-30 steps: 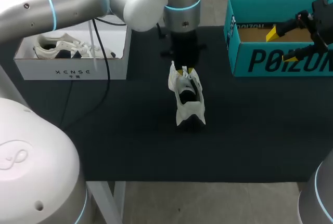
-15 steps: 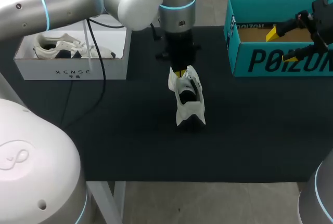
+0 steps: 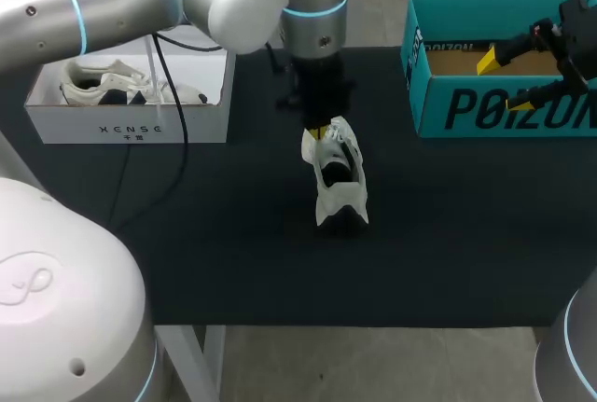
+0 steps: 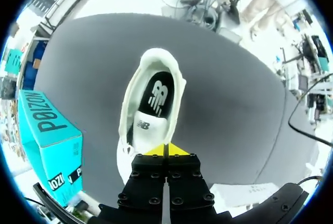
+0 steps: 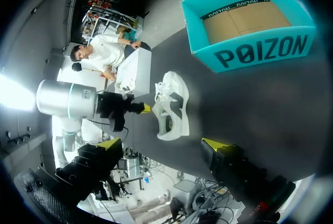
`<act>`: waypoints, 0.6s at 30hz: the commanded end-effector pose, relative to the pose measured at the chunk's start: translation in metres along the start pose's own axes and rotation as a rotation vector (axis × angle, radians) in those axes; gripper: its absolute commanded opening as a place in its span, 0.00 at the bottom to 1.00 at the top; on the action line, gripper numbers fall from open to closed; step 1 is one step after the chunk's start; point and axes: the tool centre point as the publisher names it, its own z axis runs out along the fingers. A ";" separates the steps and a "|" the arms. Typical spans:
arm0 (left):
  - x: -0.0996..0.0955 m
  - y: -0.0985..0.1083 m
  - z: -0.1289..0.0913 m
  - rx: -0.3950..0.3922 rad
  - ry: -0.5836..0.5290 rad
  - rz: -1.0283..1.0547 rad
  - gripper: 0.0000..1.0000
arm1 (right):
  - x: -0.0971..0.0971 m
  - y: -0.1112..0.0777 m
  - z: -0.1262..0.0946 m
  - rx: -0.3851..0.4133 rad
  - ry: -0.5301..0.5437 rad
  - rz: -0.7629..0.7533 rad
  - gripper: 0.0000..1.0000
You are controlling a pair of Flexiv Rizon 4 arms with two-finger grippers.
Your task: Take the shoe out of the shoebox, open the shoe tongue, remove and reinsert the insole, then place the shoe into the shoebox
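A white shoe (image 3: 338,183) stands on the black table, its opening facing up. From the left wrist view I look into the shoe (image 4: 130,104): a black insole (image 4: 157,93) and the white tongue (image 4: 145,125) show. My left gripper (image 3: 322,130) hangs over the shoe's far end, its yellow tips (image 4: 166,149) pinched together above the laces. My right gripper (image 3: 505,82) hovers open in front of the teal shoebox (image 3: 466,108), holding nothing. Its fingers (image 5: 112,146) stand wide, with the shoe (image 5: 174,107) far ahead of them.
At the back left stands a white box (image 3: 126,127) holding another white shoe (image 3: 112,83). A black cable (image 3: 182,131) hangs from my left arm over the table. The teal shoebox (image 5: 250,52) is empty, with a cardboard floor.
The left gripper's fingers have closed above the shoe's laces, and the left arm has shifted slightly to the left. The shoe and the right arm have stayed put.
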 end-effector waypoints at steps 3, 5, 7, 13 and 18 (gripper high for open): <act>0.016 -0.038 -0.009 -0.064 -0.061 -0.717 0.00 | 0.000 0.000 0.001 0.001 -0.004 0.002 1.00; 0.015 -0.050 -0.010 -0.106 -0.041 -0.863 0.00 | 0.000 0.000 0.001 0.001 -0.004 0.002 1.00; 0.016 -0.061 -0.011 -0.129 -0.021 -1.034 0.00 | 0.000 0.000 0.001 0.001 -0.004 0.002 1.00; 0.011 -0.079 -0.006 -0.143 -0.025 -1.321 0.00 | 0.000 0.000 0.001 0.001 -0.004 0.002 1.00; 0.010 -0.094 -0.012 -0.118 -0.063 -1.395 0.00 | 0.000 0.000 0.001 0.001 -0.004 0.002 1.00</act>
